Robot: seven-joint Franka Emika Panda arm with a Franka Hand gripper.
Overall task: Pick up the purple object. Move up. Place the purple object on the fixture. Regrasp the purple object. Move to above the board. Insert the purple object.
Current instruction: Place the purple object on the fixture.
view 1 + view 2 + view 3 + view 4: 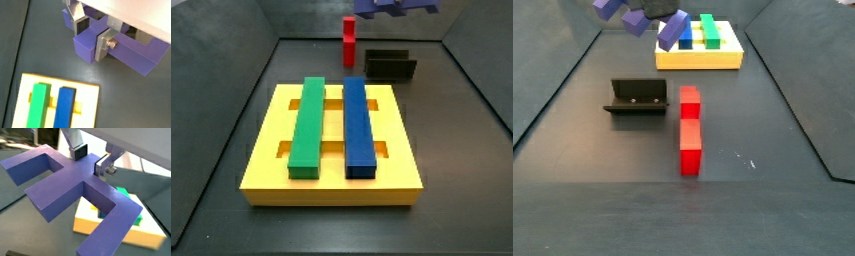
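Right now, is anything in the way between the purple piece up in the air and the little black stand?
Nothing visible. The tool holds the purple object high, and the fixture sits empty below; the red bar lies beside it.

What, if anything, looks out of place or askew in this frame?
Nothing looks damaged or spilled. The gripper holds the purple object in the air, near the top of a side view. The red bar lies on the floor beside the empty fixture; green and blue bars sit straight on the board.

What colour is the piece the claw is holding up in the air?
Purple, clearest in a wrist view, clamped in the claw above the floor.
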